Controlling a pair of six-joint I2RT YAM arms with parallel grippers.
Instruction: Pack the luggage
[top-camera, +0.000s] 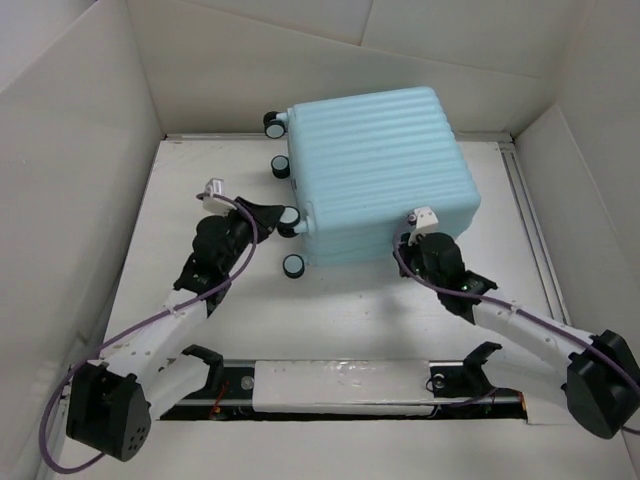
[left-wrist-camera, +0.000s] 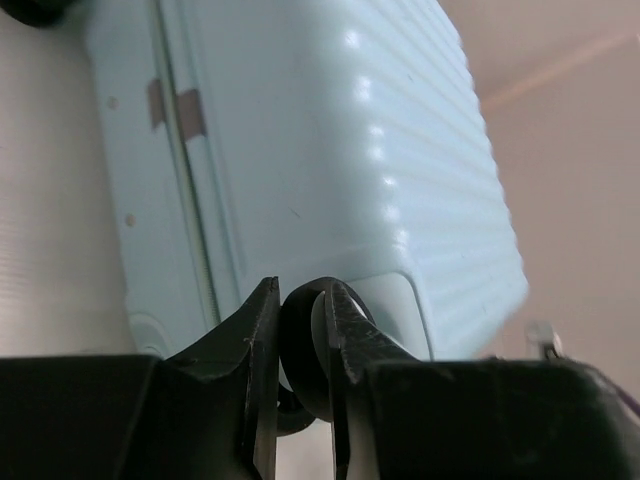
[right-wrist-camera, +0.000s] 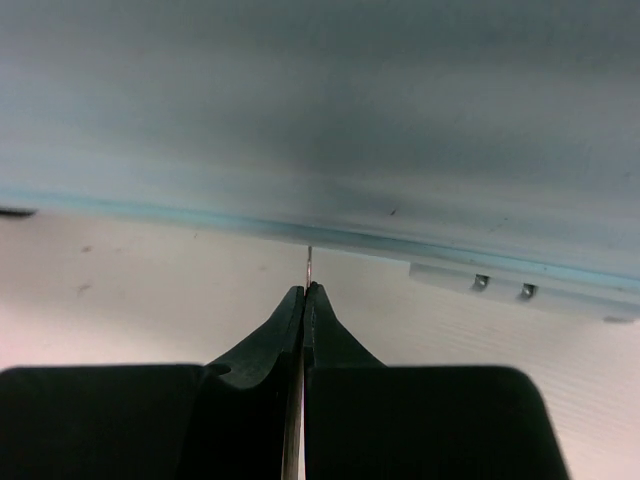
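The big suitcase (top-camera: 380, 170) fills the back of the tabletop (top-camera: 190, 160) — wheels (top-camera: 294, 265) poke out on its left. Room to pass lies left and in front; white walls (top-camera: 70, 150) close the sides.

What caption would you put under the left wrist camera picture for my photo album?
Left gripper pinching a black caster wheel of the closed aqua luggage.

Both arms (top-camera: 170, 325) have white link shells, black joint housings, purple cables (top-camera: 135, 328), and black tapered tool fingers (left-wrist-camera: 240, 350).
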